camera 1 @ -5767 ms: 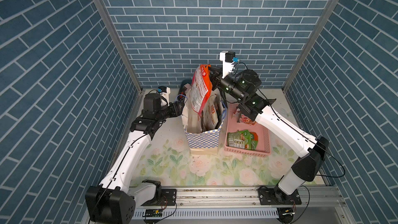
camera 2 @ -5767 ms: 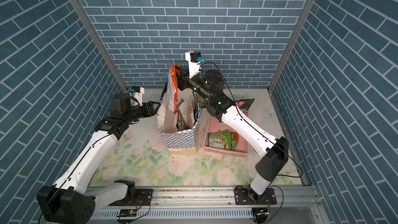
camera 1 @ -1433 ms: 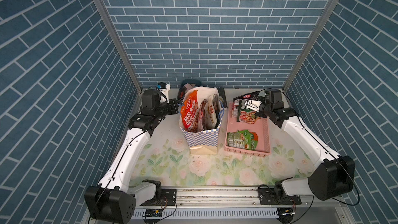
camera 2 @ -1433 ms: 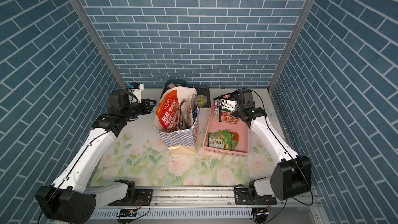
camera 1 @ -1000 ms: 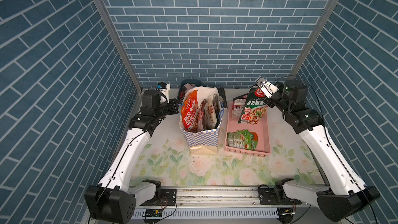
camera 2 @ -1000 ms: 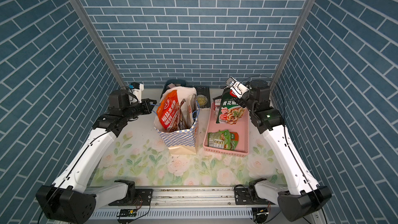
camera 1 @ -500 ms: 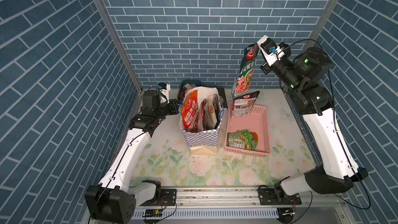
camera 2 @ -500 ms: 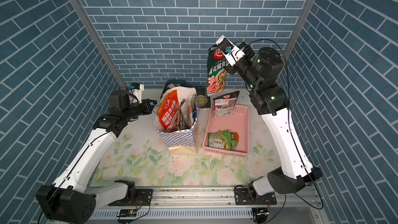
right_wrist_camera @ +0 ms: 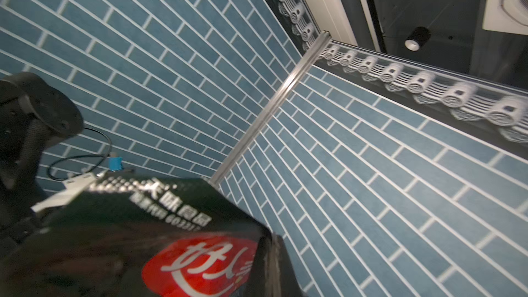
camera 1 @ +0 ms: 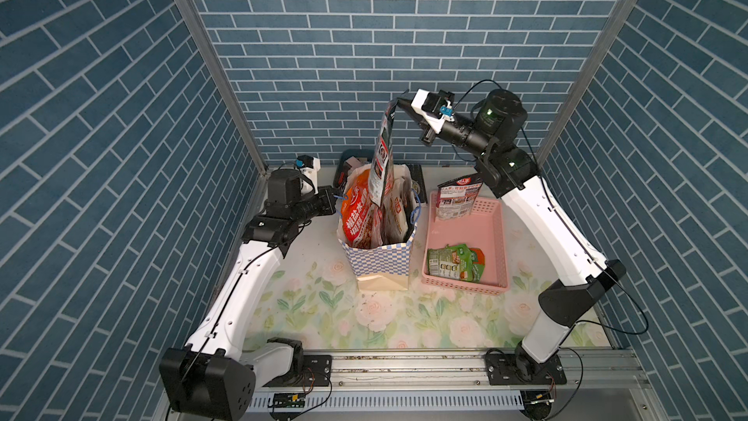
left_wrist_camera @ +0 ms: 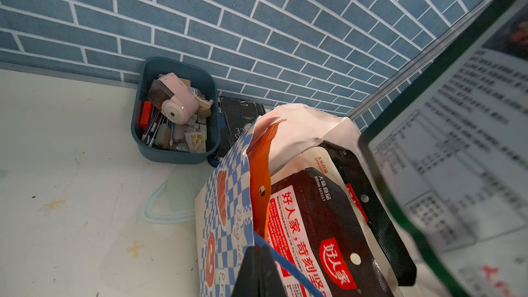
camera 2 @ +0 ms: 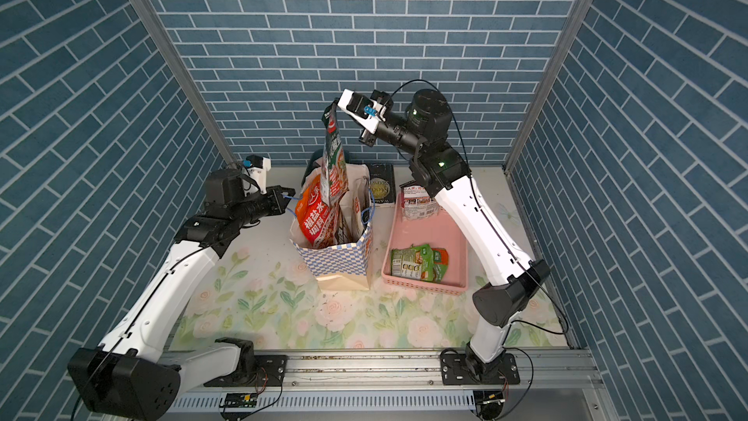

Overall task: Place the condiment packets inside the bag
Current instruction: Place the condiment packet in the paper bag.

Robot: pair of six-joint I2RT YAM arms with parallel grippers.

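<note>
**Top views: snag risk at the drop**

Our right gripper (camera 1: 398, 104) pinches the top edge of a dark condiment packet (camera 1: 383, 155), which hangs nearly upright over the mouth of the bag (camera 1: 380, 257). We judge two hazards — its foot could catch on the orange-red packet (camera 1: 356, 220) standing inside, or fold against the rim and spill out. Our left gripper (camera 2: 285, 195) is clamped on a blue cord handle (left_wrist_camera: 285, 265), holding that side open. The right arm is raised high, reaching across above the bag; the left reaches low over the desk (camera 1: 311, 236).

Right arm (camera 1: 542, 220) raised high, elbow bent, right gripper (camera 1: 398, 104) clamped shut. Left arm (camera 1: 251, 273) reaches low and forward, left gripper (camera 1: 335, 196) pinched closed.
</note>
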